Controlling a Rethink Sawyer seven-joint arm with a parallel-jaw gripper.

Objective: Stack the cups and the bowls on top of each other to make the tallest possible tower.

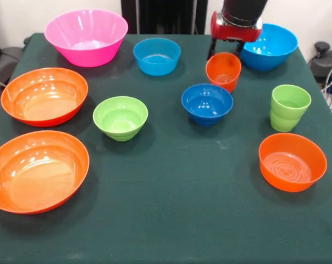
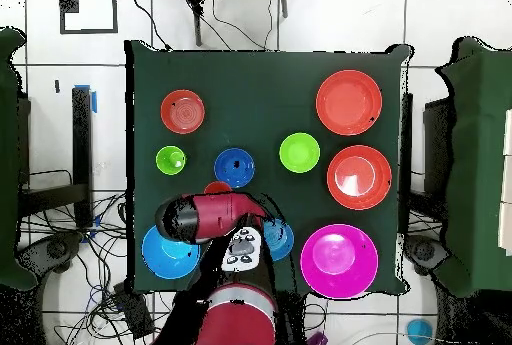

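Observation:
My gripper [image 1: 226,54] hangs open just behind the orange cup [image 1: 223,70], a finger [image 1: 212,50] off each side of its far rim. The lime green cup [image 1: 289,107] stands at the right. Around them sit a pink bowl [image 1: 86,36], two sky blue bowls [image 1: 156,55] [image 1: 269,45], a dark blue bowl [image 1: 207,103], a lime green bowl [image 1: 120,117], a smaller orange bowl [image 1: 292,161] and two wide orange bowls [image 1: 44,95] [image 1: 37,169]. Each stands alone; no tower is in view. From overhead, the arm [image 2: 205,216] hides most of the orange cup [image 2: 217,188].
The dark green tablecloth [image 1: 177,209] covers the table to its edges. Cables and equipment [image 1: 325,58] lie off the right side.

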